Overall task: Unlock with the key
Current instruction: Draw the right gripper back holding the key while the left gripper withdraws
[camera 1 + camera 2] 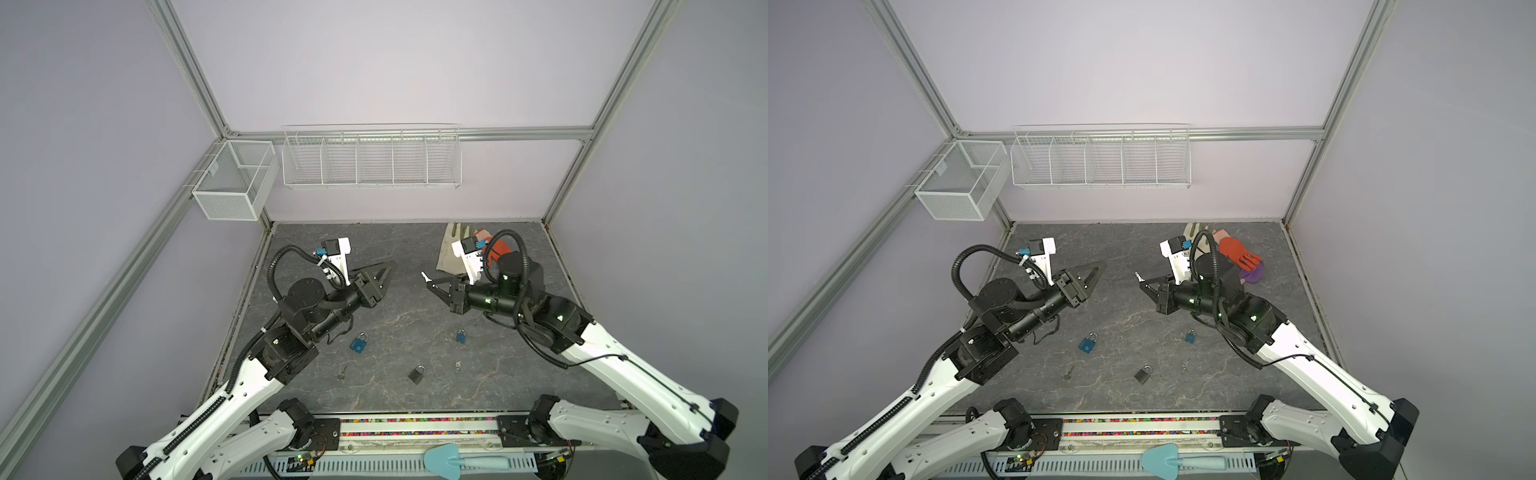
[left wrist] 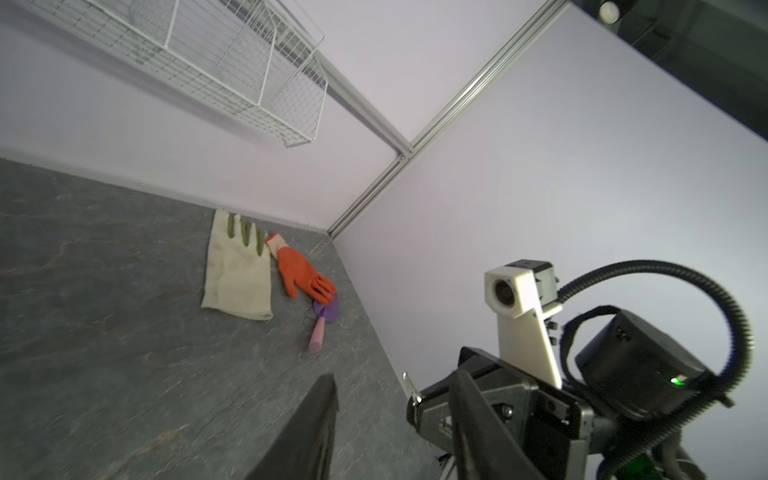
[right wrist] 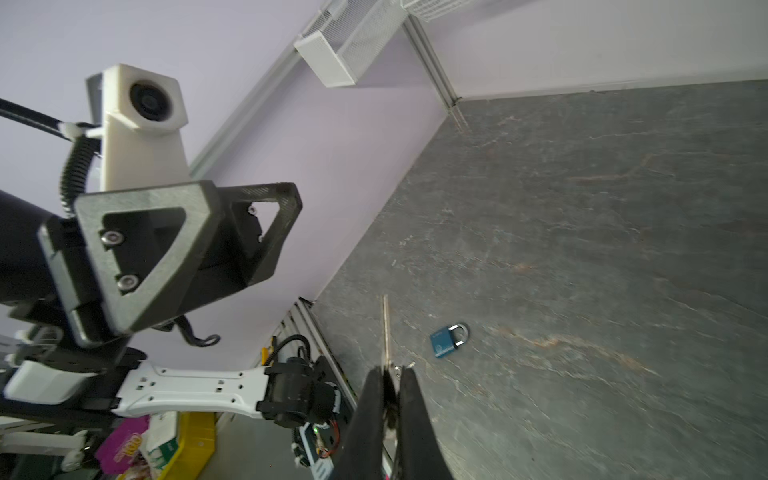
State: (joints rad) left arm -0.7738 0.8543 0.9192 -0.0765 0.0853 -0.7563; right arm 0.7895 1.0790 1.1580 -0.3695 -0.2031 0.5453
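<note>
My right gripper (image 1: 432, 283) (image 3: 392, 372) is raised above the table's middle, shut on a silver key (image 1: 424, 275) (image 3: 385, 328) whose blade sticks out past the fingertips toward the left arm. The key (image 2: 409, 384) also shows in the left wrist view. Facing it, my left gripper (image 1: 390, 266) (image 2: 395, 376) is open with nothing between its fingers. Three padlocks lie on the table in front of both grippers: a blue padlock (image 1: 358, 343) (image 3: 446, 341), a smaller blue padlock (image 1: 461, 336) and a black padlock (image 1: 417, 374).
Two loose keys (image 1: 341, 374) (image 1: 457, 365) lie near the padlocks. A cream glove (image 2: 237, 270), an orange glove (image 2: 301, 272) and a purple trowel (image 2: 322, 324) sit in the back right corner. Wire baskets (image 1: 372, 160) hang on the back wall. A teal trowel (image 1: 457, 459) rests on the front rail.
</note>
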